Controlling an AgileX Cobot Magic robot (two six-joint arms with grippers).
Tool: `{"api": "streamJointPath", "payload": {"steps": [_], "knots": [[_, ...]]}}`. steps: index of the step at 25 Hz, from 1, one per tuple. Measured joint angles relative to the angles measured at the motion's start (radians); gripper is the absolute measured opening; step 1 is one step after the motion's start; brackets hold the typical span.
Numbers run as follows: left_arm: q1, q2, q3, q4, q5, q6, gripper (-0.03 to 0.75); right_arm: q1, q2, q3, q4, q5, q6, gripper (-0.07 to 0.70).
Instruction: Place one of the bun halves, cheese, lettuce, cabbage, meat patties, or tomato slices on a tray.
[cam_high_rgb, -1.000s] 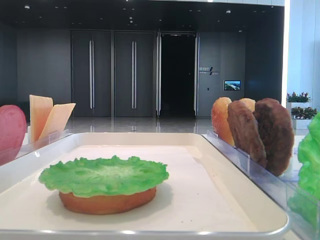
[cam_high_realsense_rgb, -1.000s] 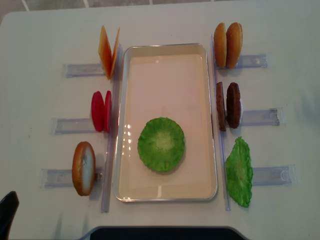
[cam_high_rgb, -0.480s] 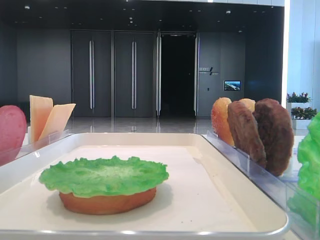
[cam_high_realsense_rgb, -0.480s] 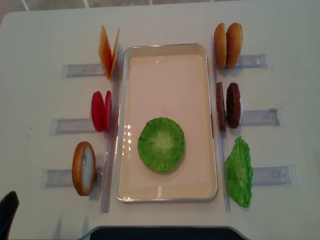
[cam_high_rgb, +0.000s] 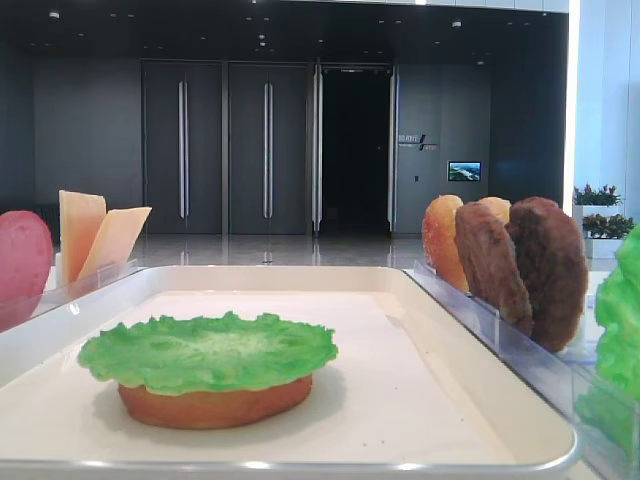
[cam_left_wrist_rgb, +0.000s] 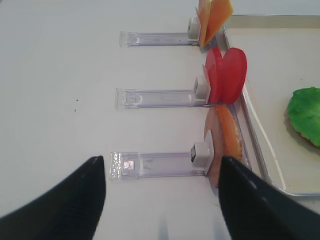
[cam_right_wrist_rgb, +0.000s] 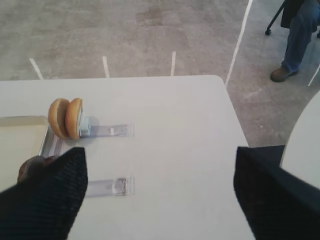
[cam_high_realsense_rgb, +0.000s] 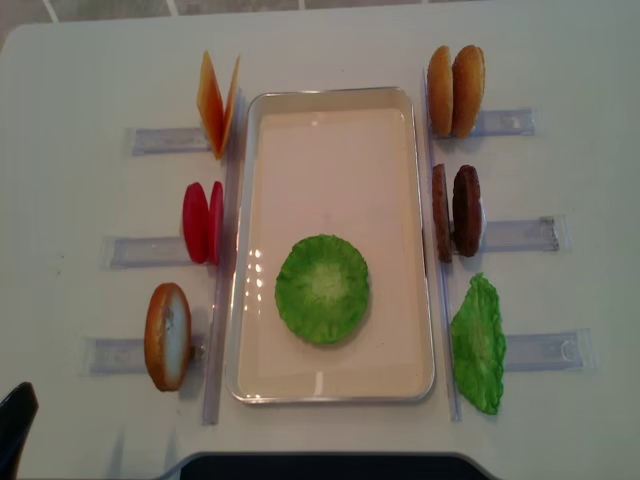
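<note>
A frilly green lettuce (cam_high_realsense_rgb: 322, 288) leaf lies on a bun half (cam_high_rgb: 215, 405) in the near part of the cream tray (cam_high_realsense_rgb: 330, 130). In holders on the left stand cheese (cam_high_realsense_rgb: 217, 100), tomato slices (cam_high_realsense_rgb: 202, 222) and a bun half (cam_high_realsense_rgb: 167, 336). On the right stand two bun halves (cam_high_realsense_rgb: 456, 90), meat patties (cam_high_realsense_rgb: 457, 211) and another green leaf (cam_high_realsense_rgb: 478, 344). I cannot pick out a cabbage. My left gripper (cam_left_wrist_rgb: 162, 200) is open and empty, left of the near bun's holder. My right gripper (cam_right_wrist_rgb: 160, 195) is open and empty over bare table, right of the patties (cam_right_wrist_rgb: 30, 167).
Clear plastic holders (cam_high_realsense_rgb: 520, 235) stick out from both long sides of the tray. A dark tip (cam_high_realsense_rgb: 15, 425) shows at the table's near left corner. Beyond the table's right edge (cam_right_wrist_rgb: 235, 110) is floor, with a person's leg (cam_right_wrist_rgb: 295, 40) far off.
</note>
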Motion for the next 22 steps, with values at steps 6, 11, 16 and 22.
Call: {"api": "streamJointPath", "payload": {"steps": [6,11,16,22], "knots": [[0.000,0.000,0.000,0.000,0.000,0.000,0.535,0.000,-0.152,0.183,0.000,-0.003,-0.009,0.593],[0.000,0.000,0.000,0.000,0.000,0.000,0.535,0.000,-0.280,0.325,0.000,-0.029,-0.013,0.593],[0.000,0.000,0.000,0.000,0.000,0.000,0.535,0.000,-0.390,0.453,0.000,-0.037,-0.016,0.592],[0.000,0.000,0.000,0.000,0.000,0.000,0.535,0.000,-0.497,0.554,0.002,-0.035,-0.016,0.591]]}}
